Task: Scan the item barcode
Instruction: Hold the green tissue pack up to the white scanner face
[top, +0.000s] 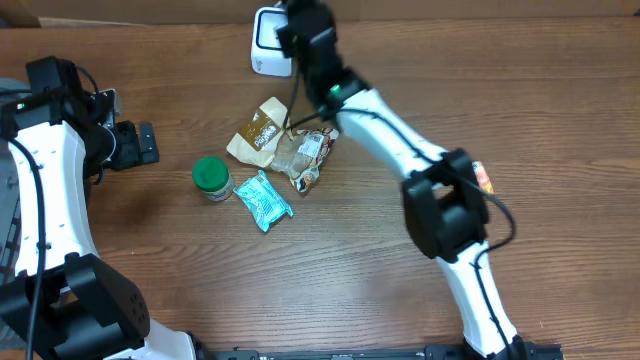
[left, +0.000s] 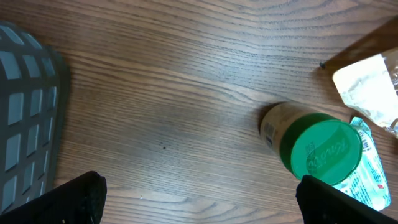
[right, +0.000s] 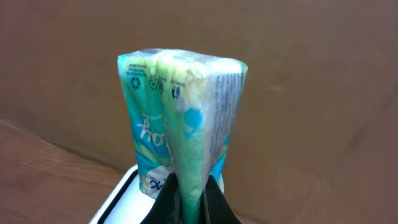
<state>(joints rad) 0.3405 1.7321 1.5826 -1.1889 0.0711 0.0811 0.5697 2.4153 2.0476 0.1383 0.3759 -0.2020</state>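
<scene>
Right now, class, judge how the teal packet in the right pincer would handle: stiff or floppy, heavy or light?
The teal packet looks soft: it creases into a wedge where the right pincer pinches it. Probably light, since it stands up from that one pinch. Its glossy film may slip.

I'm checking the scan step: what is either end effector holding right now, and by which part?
The right end effector pinches a teal packet by its lower edge; the left end effector is open and empty.
</scene>
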